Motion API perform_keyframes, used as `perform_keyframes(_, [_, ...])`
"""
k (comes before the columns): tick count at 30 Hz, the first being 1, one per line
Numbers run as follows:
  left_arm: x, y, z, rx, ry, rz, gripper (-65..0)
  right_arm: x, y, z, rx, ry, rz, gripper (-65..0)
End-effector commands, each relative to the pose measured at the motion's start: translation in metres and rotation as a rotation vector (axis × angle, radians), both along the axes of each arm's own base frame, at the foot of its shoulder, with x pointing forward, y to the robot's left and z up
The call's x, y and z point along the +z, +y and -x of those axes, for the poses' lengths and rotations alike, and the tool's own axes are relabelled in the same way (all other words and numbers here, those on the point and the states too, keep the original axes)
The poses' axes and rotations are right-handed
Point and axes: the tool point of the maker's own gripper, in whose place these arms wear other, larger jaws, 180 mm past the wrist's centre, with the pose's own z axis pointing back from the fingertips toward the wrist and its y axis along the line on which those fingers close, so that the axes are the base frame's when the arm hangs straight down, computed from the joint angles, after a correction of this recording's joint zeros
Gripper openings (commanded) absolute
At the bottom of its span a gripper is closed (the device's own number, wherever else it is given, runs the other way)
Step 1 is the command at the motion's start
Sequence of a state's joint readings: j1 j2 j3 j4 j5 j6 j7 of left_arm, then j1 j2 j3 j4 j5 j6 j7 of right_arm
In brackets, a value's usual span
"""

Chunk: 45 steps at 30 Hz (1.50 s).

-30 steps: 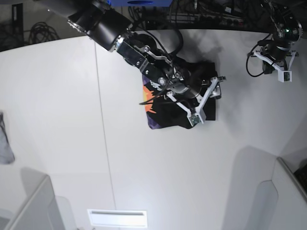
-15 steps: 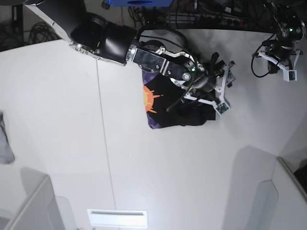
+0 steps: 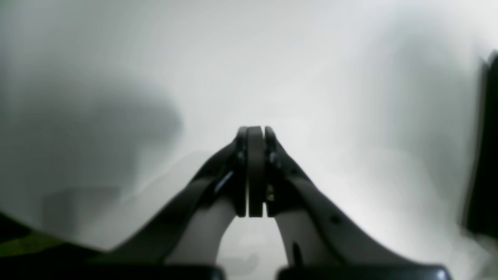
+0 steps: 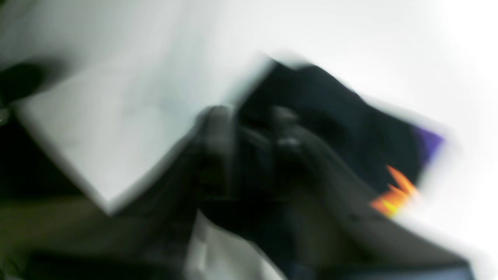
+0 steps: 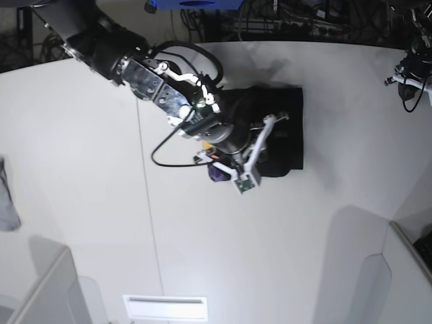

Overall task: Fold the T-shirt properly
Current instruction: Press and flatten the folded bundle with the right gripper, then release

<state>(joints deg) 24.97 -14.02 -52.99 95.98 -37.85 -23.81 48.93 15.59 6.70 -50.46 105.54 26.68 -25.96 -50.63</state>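
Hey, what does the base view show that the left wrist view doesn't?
Only the base view shows more than an edge of the folded T-shirt on the table, the right arm over it, and a grey cloth at the table's edge. Only the left wrist view shows the left gripper close up, shut and empty. Both show the white tabletop.

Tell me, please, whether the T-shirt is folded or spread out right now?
Folded: the T-shirt lies as a compact dark block on the table, no sleeves showing, partly hidden under the right arm.
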Motion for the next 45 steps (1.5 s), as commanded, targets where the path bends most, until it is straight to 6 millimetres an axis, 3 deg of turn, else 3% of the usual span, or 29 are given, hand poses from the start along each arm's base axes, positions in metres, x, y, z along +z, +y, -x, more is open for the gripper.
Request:
perform_keyframes(1, [0.011, 0.004, -0.005, -0.008, -0.036, -0.015, -65.0, 0.019, 0.001, -0.013, -0.022, -0.05, -0.052, -65.0])
perform_keyframes(4, [0.013, 0.008, 0.0, 0.0, -0.03, -0.026, -65.0, 0.012, -0.019, -0.02, -0.085, -0.031, -0.045, -65.0])
perform_keyframes(8, [0.012, 0.006, 0.0, -0.005, -0.027, -0.023, -65.0, -0.003, -0.018, -0.019, -0.094, 0.009, -0.026, -65.0])
perform_keyframes(13, [0.012, 0.007, 0.001, -0.002, -0.026, -0.023, -65.0, -0.037, 0.007, -0.01, -0.064, 0.097, 0.026, -65.0])
perform_keyframes(20, [0.013, 0.014, 0.007, -0.004, -0.003, -0.041, -65.0, -0.06, 0.027, -0.028, -0.076, 0.088, 0.07, -65.0])
perform_keyframes(30, [0.013, 0.014, 0.007, -0.003, -0.002, -0.04, -65.0, -0.037, 0.082, -0.036, 0.075, -0.03, 0.045, -65.0])
perform_keyframes(34, [0.013, 0.014, 0.006, -0.002, -0.007, -0.039, -65.0, -0.028, 0.102, -0.018, 0.158, -0.08, 0.041, -65.0])
perform_keyframes(38, [0.014, 0.014, 0.004, -0.002, -0.012, -0.039, -65.0, 0.002, 0.12, 0.01, 0.263, -0.147, -0.002, -65.0])
perform_keyframes(41, [0.018, 0.01, 0.0, -0.021, -0.018, -0.046, -65.0, 0.002, 0.1, 0.008, 0.245, -0.107, 0.024, -65.0])
perform_keyframes(45, [0.029, -0.006, -0.009, -0.075, -0.022, -0.059, -65.0, -0.018, 0.06, -0.006, 0.111, 0.001, 0.02, -65.0])
